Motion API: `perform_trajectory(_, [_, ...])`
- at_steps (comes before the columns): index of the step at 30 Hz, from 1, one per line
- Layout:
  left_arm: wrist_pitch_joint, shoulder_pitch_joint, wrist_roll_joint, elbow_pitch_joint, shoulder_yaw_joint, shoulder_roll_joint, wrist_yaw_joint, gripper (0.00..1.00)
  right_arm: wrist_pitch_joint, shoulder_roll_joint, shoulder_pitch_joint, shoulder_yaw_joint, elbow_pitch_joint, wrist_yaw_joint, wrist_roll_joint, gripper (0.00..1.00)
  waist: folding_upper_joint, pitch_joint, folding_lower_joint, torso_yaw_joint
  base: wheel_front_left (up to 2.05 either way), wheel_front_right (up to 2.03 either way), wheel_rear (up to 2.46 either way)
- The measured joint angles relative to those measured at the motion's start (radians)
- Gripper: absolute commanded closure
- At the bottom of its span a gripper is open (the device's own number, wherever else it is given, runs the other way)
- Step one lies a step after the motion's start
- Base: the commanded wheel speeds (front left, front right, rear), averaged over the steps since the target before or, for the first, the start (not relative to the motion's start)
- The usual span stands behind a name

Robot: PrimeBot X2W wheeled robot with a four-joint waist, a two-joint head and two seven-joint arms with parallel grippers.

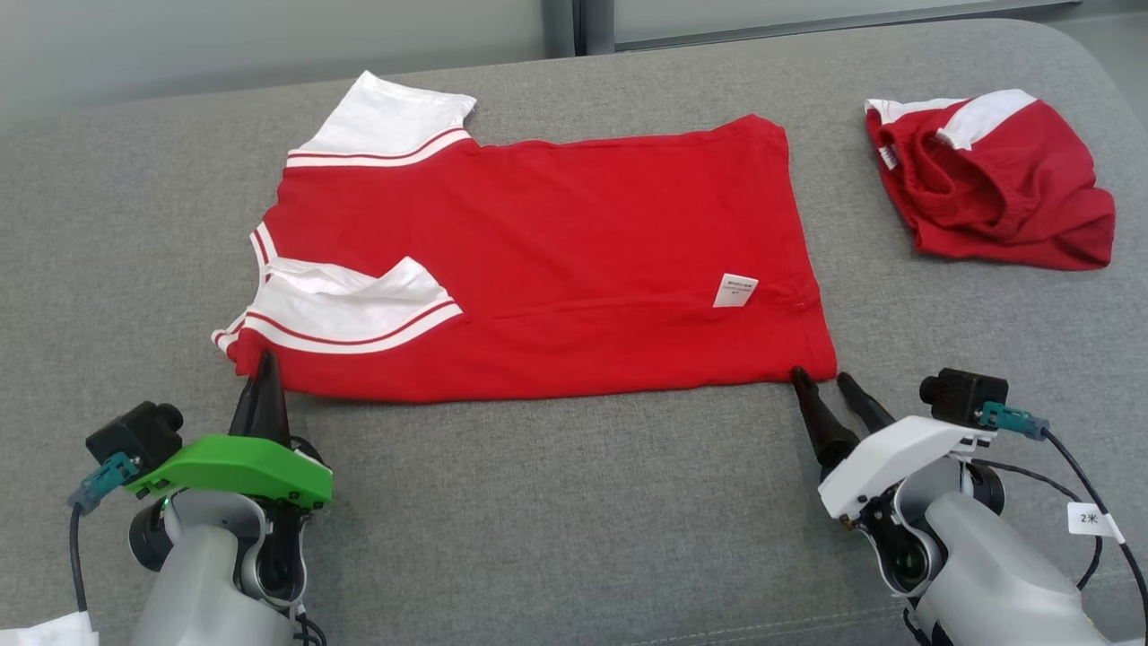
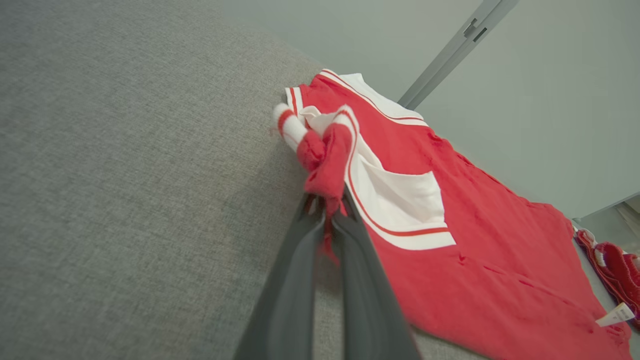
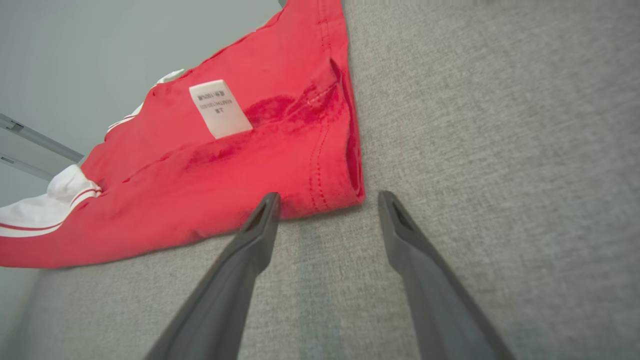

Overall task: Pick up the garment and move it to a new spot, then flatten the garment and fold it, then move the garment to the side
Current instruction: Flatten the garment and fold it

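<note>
evidently the red t-shirt (image 1: 556, 260) lies flat on the grey woven upholstery (image 1: 574, 502), one white sleeve (image 1: 350, 305) turned in. folding seems barely begun, and the move aside is not yet done. the left gripper (image 2: 327, 210) is pinched tight on soft jersey by that sleeve. the right gripper (image 3: 327, 200) stands wide apart, empty, its fingers straddling the stitched hem corner (image 3: 340, 195).

Our right gripper (image 3: 327, 197) stands with its two long dark fingers (image 3: 240, 260) spread wide, tips low over the grey woven fabric surface (image 3: 475, 125). We see the hemmed corner of the red jersey garment (image 3: 250, 165) lying between those tips. One tip is right at its edge and the other is just clear. A white rectangular care label (image 3: 220, 107) lies on the red cloth further up. A white sleeve with red stripes (image 3: 45, 210) shows at the view's left edge.
</note>
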Motion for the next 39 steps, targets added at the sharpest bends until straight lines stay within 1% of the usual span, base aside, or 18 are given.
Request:
perform_trajectory(6, [0.000, 0.001, -0.010, -0.016, -0.023, 0.000, 0.000, 1.00, 0.009, 0.011, -0.039, 0.003, 0.038, 0.005, 0.011, 0.00, 0.0000, 0.003, 0.0000, 0.010, 0.00, 0.00, 0.00])
perform_trajectory(7, [0.000, 0.001, -0.010, -0.018, -0.024, 0.000, 0.000, 1.00, 0.009, 0.012, -0.043, 0.003, 0.044, 0.005, 0.014, 0.09, 0.0000, 0.004, 0.0000, 0.012, 0.00, 0.00, 0.00])
perform_trajectory(8, [0.000, 0.001, -0.010, -0.021, -0.024, 0.000, 0.000, 1.00, 0.009, 0.014, -0.046, 0.003, 0.049, 0.005, 0.014, 0.51, 0.0000, 0.004, 0.0000, 0.013, 0.00, 0.00, 0.00])
perform_trajectory(9, [0.000, 0.002, -0.010, -0.025, -0.025, 0.000, 0.000, 1.00, 0.009, 0.015, -0.048, 0.003, 0.053, 0.006, 0.015, 0.56, 0.0000, 0.004, 0.0000, 0.015, 0.00, 0.00, 0.00])
perform_trajectory(10, [0.000, 0.002, -0.010, -0.029, -0.025, 0.000, 0.000, 1.00, 0.009, 0.016, -0.051, 0.003, 0.056, 0.006, 0.015, 0.56, 0.0000, 0.004, 0.0000, 0.016, 0.00, 0.00, 0.00])
perform_trajectory(12, [0.000, 0.003, -0.010, -0.040, -0.025, 0.000, 0.000, 1.00, 0.009, 0.018, -0.058, 0.004, 0.063, 0.006, 0.015, 0.69, 0.0000, 0.004, 0.0000, 0.019, 0.00, 0.00, 0.00])
perform_trajectory(13, [0.000, 0.005, -0.010, -0.045, -0.025, 0.000, 0.000, 1.00, 0.009, 0.018, -0.063, 0.004, 0.064, 0.006, 0.015, 0.82, 0.0000, 0.004, 0.0000, 0.021, 0.00, 0.00, 0.00])
perform_trajectory(14, [0.000, 0.006, -0.010, -0.047, -0.025, 0.000, 0.000, 1.00, 0.009, 0.019, -0.066, 0.004, 0.065, 0.006, 0.015, 1.00, 0.0000, 0.003, 0.0000, 0.022, 0.00, 0.00, 0.00])
perform_trajectory(24, [0.000, 0.041, -0.010, -0.086, -0.017, 0.000, 0.010, 1.00, 0.007, 0.018, -0.079, -0.007, 0.070, 0.007, 0.015, 1.00, 0.0000, -0.002, 0.0000, 0.018, 0.00, 0.00, 0.00])
perform_trajectory(26, [0.000, 0.048, -0.010, -0.100, -0.011, 0.000, 0.010, 1.00, 0.001, 0.016, -0.080, -0.013, 0.061, 0.014, 0.015, 1.00, 0.0000, -0.004, 0.0000, 0.016, 0.00, 0.00, 0.00])
perform_trajectory(33, [0.000, 0.106, -0.003, -0.160, 0.002, 0.000, 0.017, 1.00, 0.000, -0.010, -0.071, -0.032, -0.006, 0.015, 0.015, 1.00, 0.0000, -0.013, 0.0000, 0.010, 0.00, 0.00, 0.00])
perform_trajectory(39, [0.000, 0.192, -0.001, -0.246, 0.018, 0.000, 0.022, 1.00, -0.001, -0.025, 0.000, -0.052, -0.112, 0.015, 0.000, 1.00, 0.0000, -0.037, 0.0000, -0.004, 0.00, 0.00, 0.00])
